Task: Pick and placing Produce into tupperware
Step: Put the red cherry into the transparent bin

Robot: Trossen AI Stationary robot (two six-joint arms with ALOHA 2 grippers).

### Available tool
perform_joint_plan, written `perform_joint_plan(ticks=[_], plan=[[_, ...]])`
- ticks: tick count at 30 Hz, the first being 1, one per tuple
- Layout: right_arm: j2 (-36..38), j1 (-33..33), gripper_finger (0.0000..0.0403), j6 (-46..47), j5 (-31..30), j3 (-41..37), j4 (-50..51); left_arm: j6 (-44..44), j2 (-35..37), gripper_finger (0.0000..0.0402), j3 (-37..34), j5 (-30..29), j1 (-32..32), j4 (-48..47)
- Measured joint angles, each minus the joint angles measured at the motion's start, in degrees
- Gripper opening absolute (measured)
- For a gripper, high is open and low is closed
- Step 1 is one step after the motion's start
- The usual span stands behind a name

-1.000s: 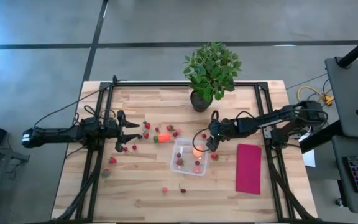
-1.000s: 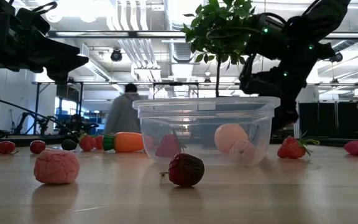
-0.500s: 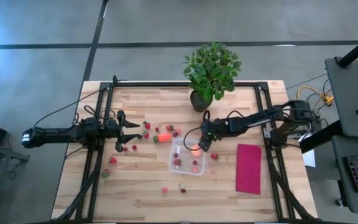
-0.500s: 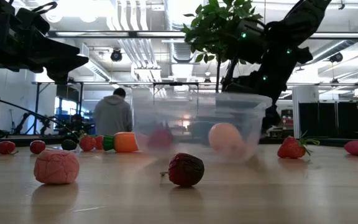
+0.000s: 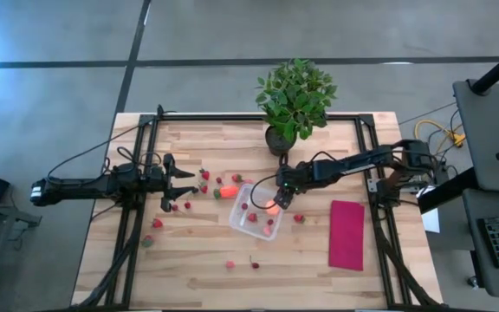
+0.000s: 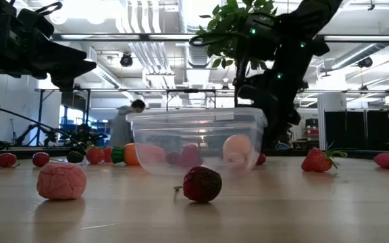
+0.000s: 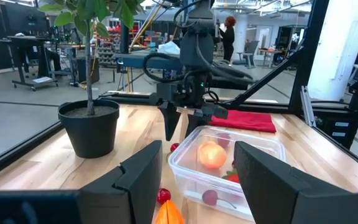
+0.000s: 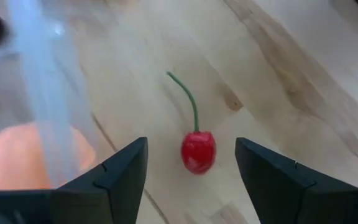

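Observation:
The clear tupperware (image 5: pixel 254 214) (image 6: pixel 194 138) sits skewed on the table, holding the round orange-pink fruit (image 5: pixel 269 206) (image 7: pixel 211 154) and a few small red pieces. My right gripper (image 5: pixel 278 198) (image 7: pixel 180 127) is open, pointing down at the tupperware's far right corner, with a stemmed red cherry (image 8: pixel 198 151) on the wood ahead between its fingers. The orange-red piece with a green top (image 5: pixel 226 191) lies to the left of the tupperware. Small red pieces (image 5: pixel 173 206) lie scattered. My left gripper (image 5: pixel 184 184) waits open near the left rail. My right gripper meets the tupperware from outside, at its wall (image 8: pixel 45 87) near the far right corner (image 7: pixel 194 132). The outer side of one finger (image 8: pixel 114 180) stands against that wall, the fingers pointing down. The tupperware rests flat on the table. Nothing is between the fingers.
A potted plant (image 5: pixel 293 100) stands at the far edge, just beyond the right arm. The magenta cloth (image 5: pixel 346 234) lies flat to the right. A pink lumpy piece (image 6: pixel 61 181) and a dark berry (image 6: pixel 202 184) lie near the front. Black frame rails (image 5: pixel 132 234) run along both sides.
My right gripper has moved toward the table's left edge. The tupperware has slid left along the table with it and turned about, so it now sits skewed. The fruit inside has shifted with it.

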State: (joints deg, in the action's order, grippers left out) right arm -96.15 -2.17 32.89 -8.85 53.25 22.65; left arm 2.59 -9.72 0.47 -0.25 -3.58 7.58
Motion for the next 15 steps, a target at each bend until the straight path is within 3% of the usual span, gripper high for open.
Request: perform_joint_plan(ticks=[4, 8, 15], plan=[[2.36, -0.02, 0.0235, -0.67, 2.91, 0.0, 0.59, 0.0, 0.03, 0.0187, 0.0, -0.02, 0.0, -0.02], [5.74, 1.19, 0.0235, -7.82, 2.63, -0.12, 3.92, 0.0, 0.01, 0.0187, 0.0, 0.0, -0.01, 0.0], [9.93, 4.09, 0.0235, -18.38, -7.0, -5.28, 2.6, 0.0, -0.04, 0.0187, 0.0, 0.0, 0.01, 0.01]])
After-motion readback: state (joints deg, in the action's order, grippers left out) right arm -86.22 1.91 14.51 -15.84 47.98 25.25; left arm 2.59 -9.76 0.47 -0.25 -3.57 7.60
